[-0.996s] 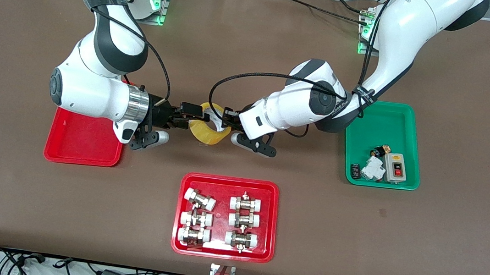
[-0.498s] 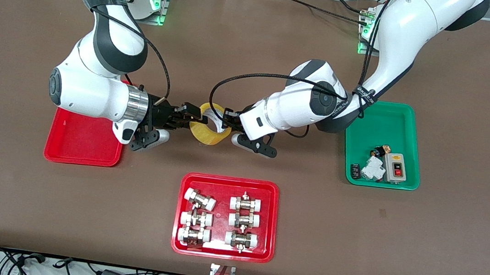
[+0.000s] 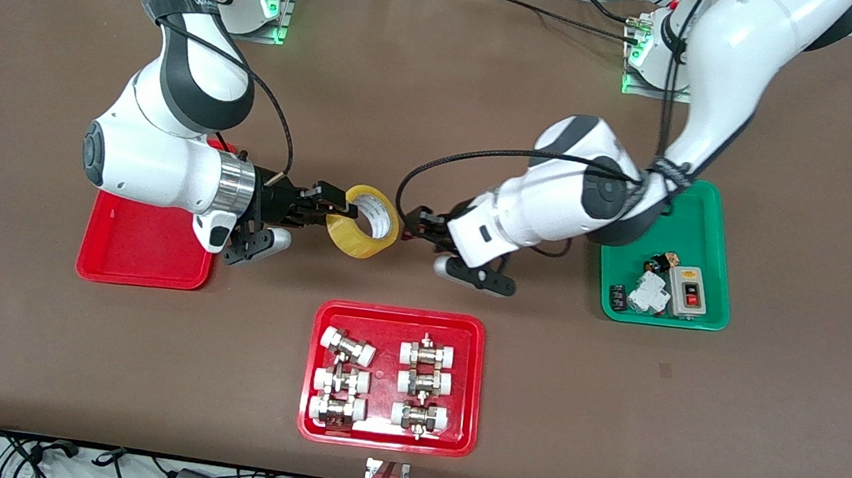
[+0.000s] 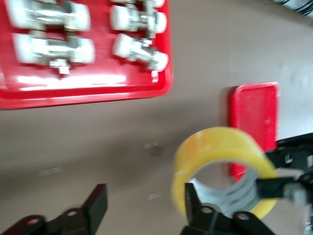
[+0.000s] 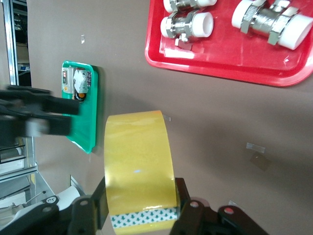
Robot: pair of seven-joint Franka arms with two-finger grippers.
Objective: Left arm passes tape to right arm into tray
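The yellowish tape (image 3: pixel 364 221) hangs in the air over the bare table, gripped at its rim by my right gripper (image 3: pixel 333 208), which is shut on it. In the right wrist view the tape (image 5: pixel 139 166) sits between the two fingers of the right gripper (image 5: pixel 139 200). My left gripper (image 3: pixel 413 225) is open and empty, just clear of the tape on the side toward the green tray. The left wrist view shows its open gripper (image 4: pixel 145 208) with the tape (image 4: pixel 215 152) close beside one finger. The plain red tray (image 3: pixel 143 255) lies partly under the right arm.
A red tray with white-capped metal fittings (image 3: pixel 401 320) lies nearer the front camera, below the tape. A green tray (image 3: pixel 670 211) with small electrical parts lies under the left arm's elbow. The right wrist view shows the green tray (image 5: pixel 90 112) too.
My left gripper has opened, let go of the tape and drawn back toward the green tray. The right gripper has closed on the tape and keeps it in place.
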